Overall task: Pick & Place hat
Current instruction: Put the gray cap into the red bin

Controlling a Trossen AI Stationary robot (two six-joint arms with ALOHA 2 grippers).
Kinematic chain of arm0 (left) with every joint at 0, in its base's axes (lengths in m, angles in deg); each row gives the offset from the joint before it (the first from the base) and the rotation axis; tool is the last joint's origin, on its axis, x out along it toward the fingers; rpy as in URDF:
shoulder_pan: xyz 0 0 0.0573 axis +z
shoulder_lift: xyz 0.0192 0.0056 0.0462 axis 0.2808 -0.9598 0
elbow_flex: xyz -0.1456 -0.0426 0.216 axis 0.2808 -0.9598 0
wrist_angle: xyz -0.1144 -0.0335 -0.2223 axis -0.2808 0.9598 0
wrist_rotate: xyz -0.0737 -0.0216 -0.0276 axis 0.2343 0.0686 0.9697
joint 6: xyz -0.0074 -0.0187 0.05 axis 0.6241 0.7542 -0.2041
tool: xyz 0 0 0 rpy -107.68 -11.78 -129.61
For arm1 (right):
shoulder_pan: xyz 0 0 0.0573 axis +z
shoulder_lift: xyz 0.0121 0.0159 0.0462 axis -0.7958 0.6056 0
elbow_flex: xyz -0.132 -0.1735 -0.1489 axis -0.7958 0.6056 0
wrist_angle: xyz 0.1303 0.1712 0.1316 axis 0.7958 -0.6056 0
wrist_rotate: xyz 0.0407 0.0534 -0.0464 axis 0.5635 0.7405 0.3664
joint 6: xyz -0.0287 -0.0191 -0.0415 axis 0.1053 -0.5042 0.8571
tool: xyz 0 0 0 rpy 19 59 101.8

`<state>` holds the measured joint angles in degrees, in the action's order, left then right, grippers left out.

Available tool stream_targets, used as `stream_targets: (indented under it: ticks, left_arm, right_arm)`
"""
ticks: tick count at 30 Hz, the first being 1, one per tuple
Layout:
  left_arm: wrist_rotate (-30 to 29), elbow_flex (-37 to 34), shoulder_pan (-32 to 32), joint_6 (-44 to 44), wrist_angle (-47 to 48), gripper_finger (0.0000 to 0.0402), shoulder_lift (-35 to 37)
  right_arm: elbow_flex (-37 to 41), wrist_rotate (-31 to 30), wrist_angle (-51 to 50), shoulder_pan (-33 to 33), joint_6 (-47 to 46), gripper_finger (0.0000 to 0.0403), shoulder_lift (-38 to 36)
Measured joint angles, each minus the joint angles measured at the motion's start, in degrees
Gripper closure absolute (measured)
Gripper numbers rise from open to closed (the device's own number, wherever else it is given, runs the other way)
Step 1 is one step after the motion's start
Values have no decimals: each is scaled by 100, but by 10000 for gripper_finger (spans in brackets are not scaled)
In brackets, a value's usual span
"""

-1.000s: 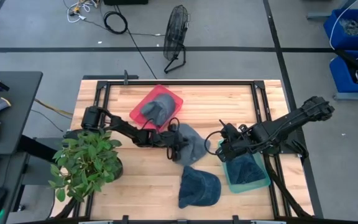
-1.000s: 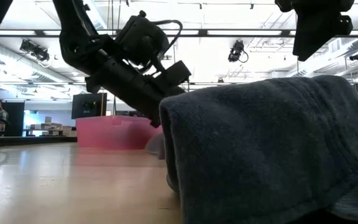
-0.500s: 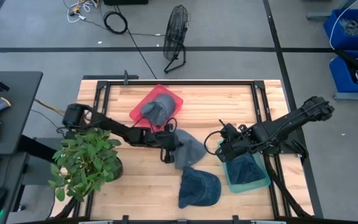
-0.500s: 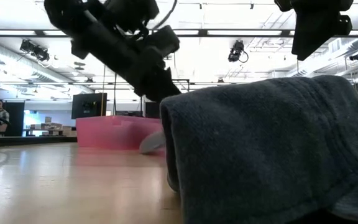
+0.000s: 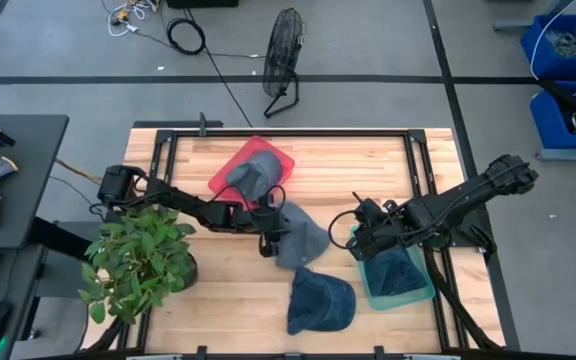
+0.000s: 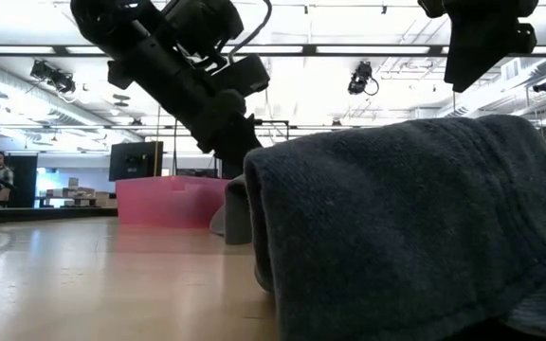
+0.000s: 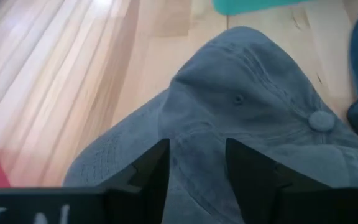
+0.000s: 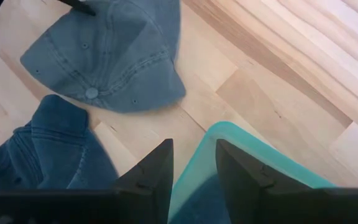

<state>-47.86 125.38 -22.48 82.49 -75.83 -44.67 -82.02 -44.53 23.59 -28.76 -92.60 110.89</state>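
Currently, high view: the left gripper (image 5: 265, 232) is set at the left edge of the grey hat (image 5: 296, 236), which lies mid-table, between the red tray (image 5: 224, 178) and the teal tray (image 5: 423, 293). A second grey hat (image 5: 253, 176) is seen in the red tray, a dark blue hat (image 5: 320, 301) near the front edge, and another blue hat (image 5: 398, 270) inside the teal tray. The right gripper (image 5: 361, 240) is held over the teal tray's left rim. A plant (image 5: 138, 262) stands at the front left corner.

Low view: the left gripper (image 6: 237, 156) is seen low, at the grey hat (image 6: 232, 210), in front of the red tray (image 6: 164, 201). Most of the picture is filled by the blue hat (image 6: 415, 227) close to the lens.

Left wrist view: the fingers (image 7: 151, 171) are opening just above the hat's fabric (image 7: 247, 118), nothing pinched between them; the teal tray (image 7: 253, 5) shows beyond.

Right wrist view: the right gripper's fingers (image 8: 157, 171) stand slightly apart, nothing held, over the teal rim (image 8: 229, 134); both loose hats (image 8: 114, 53) are visible.

Judgement: the grasp step on the grey hat is in hand. Next, a clean lift is called for, then a carry to a tray; the target tray cannot be told.
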Motion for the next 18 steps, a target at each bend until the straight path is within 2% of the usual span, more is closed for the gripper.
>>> stream_targets:
  ticks: [6,11,14,18]
  left_arm:
    - [0,2,47,23,133,231,0]
    - [-4,4,214,172,662,246,2]
    - [-2,13,325,117,775,285,14]
    - [46,13,382,-324,812,381,54]
  right_arm:
    - [0,0,2,0,0,277,1]
    - [0,0,0,0,0,277,1]
    - [0,0,0,1,0,277,1]
    - [0,0,1,0,2,277,1]
